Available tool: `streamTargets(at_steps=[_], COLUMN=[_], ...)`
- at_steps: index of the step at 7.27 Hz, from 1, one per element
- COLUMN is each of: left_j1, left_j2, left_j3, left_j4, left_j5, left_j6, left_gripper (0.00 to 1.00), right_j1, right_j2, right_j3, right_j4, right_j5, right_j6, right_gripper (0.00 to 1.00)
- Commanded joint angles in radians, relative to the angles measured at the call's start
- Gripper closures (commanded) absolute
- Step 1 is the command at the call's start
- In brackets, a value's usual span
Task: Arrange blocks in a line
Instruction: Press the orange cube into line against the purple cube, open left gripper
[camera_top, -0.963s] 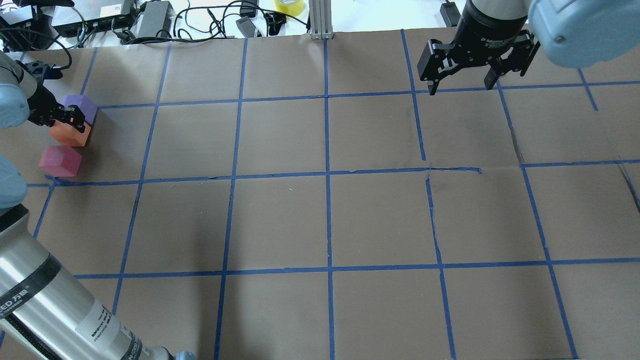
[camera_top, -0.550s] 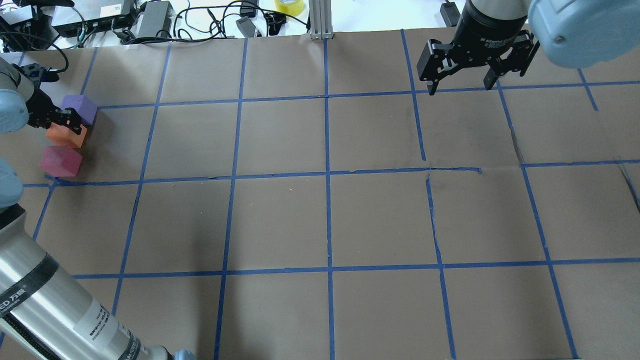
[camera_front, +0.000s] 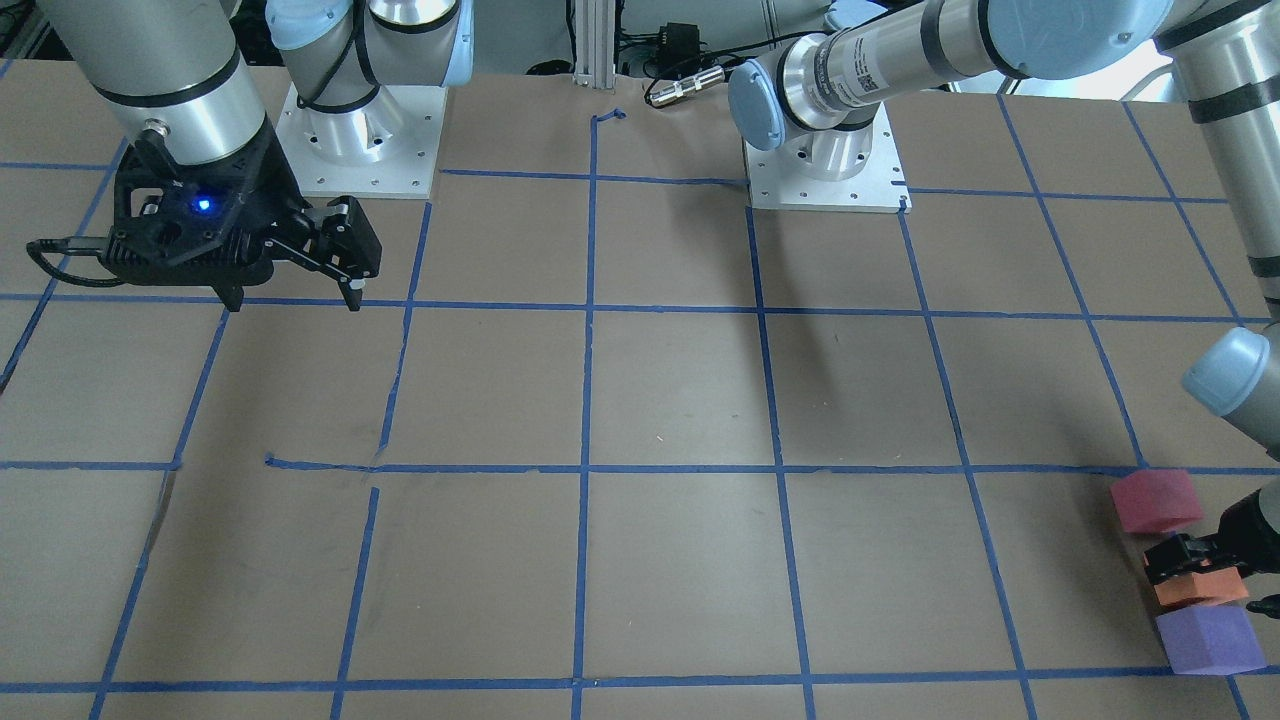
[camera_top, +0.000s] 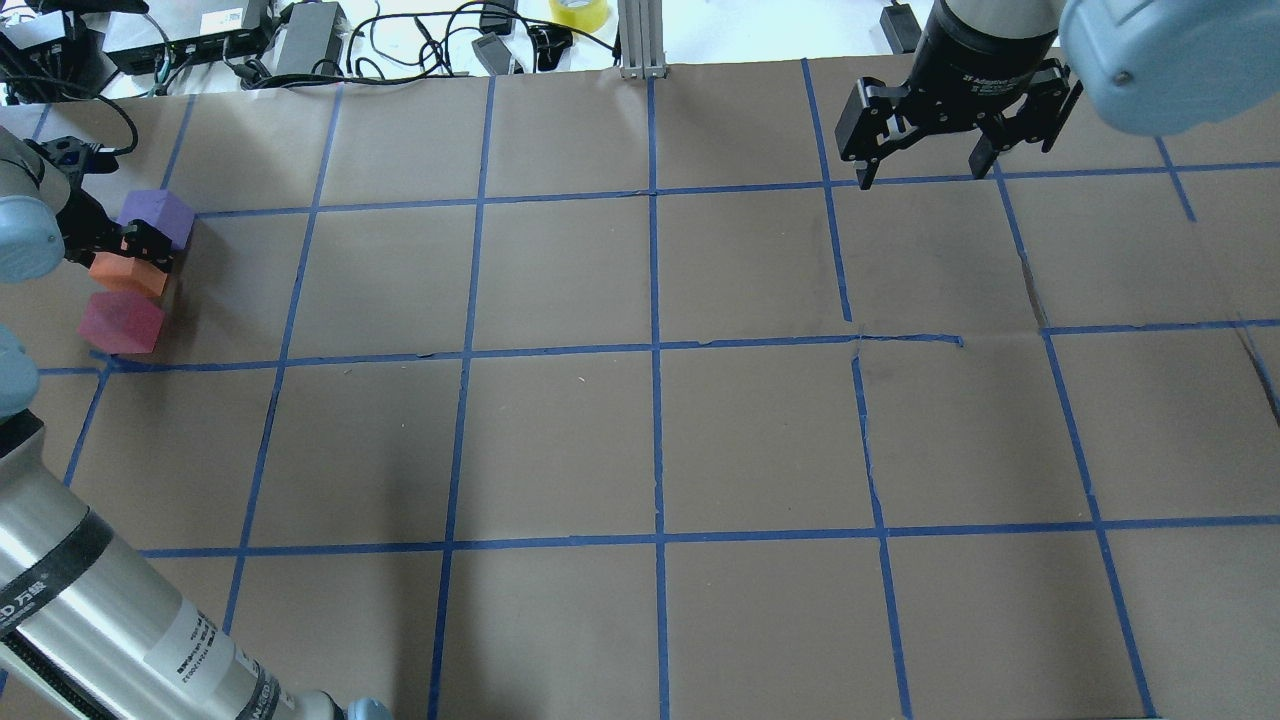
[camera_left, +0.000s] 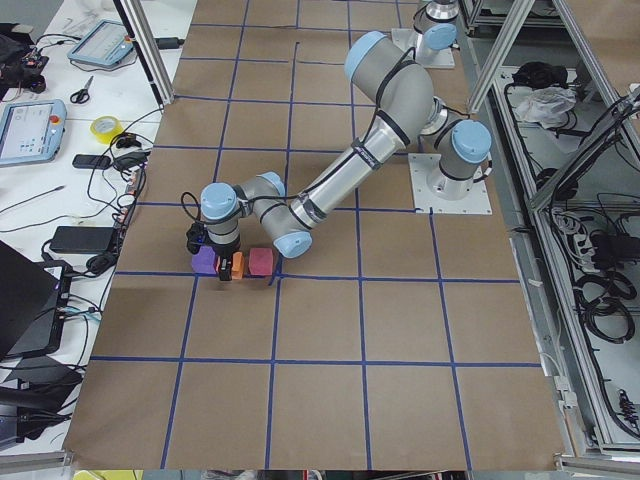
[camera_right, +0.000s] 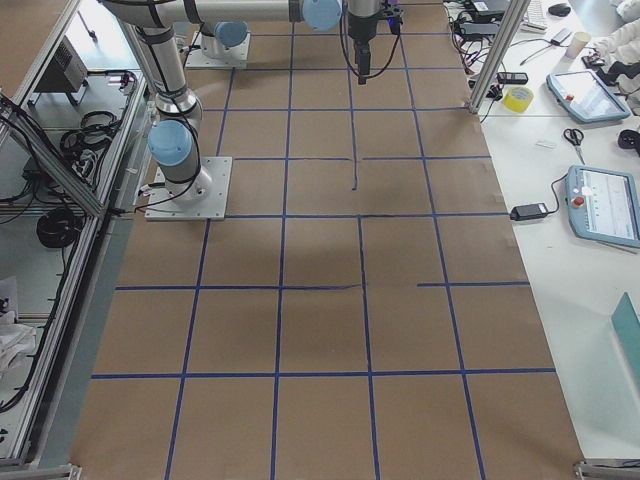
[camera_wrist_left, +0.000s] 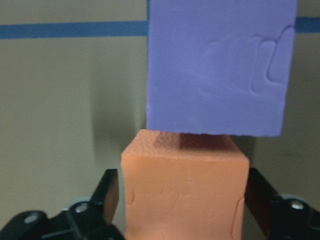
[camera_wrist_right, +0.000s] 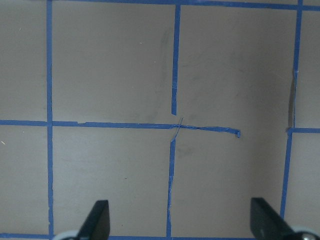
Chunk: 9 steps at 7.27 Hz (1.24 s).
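Fingers (camera_wrist_left: 109, 187) of the left gripper (camera_wrist_left: 182, 176) are open on both sides of the small orange matte foam cube (camera_top: 126, 273), which sits at the far left corner of the table. Just beyond it lies the purple foam cube (camera_wrist_left: 220, 65), touching or nearly touching it; the orange foam cube is resting on the surface. The red-pink foam cube (camera_top: 122, 322) sits just on its near side, so the three are already roughly in a row running away from the robot.

The step in hand is judged to be the seating of the middle block. The next move would call for the open jaws to be lifted straight up, so that neither neighbour is nudged.

The right gripper (camera_top: 925, 175) is hung wide open and empty, well apart, over the right of the table.

The table is covered in brown paper (camera_top: 560, 440) marked with a grid of blue tape (camera_top: 655, 430), torn in places. Cables, power bricks and a yellow tape roll (camera_top: 578, 12) are seen beyond the far edge, and handheld control tablets (camera_right: 603, 205) on a side bench.
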Motion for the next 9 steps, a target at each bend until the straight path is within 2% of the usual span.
streamTargets(at_steps=[1,3,5,9], left_j1=[-0.003,-0.004,-0.01,-0.017], left_j2=[0.004,0.002,0.016,0.153], left_j3=[-0.002,-0.006,-0.005,-0.011], left_j4=[-0.016,-0.036,-0.054,-0.169], left_j5=[-0.001,-0.062,-0.061,-0.049], left_j6=[0.002,0.003,0.006,0.014], left_gripper=[0.0,0.0,0.0,0.0], right_j1=[0.001,0.001,0.001,-0.001], right_j2=[0.0,0.0,0.0,0.0], right_j3=[0.002,0.001,0.001,0.001], right_j4=[0.001,-0.002,-0.005,-0.005], right_j5=[-0.003,0.0,-0.003,-0.003], right_j6=[0.001,-0.002,-0.004,-0.004], right_gripper=[0.0,0.0,0.0,0.0])
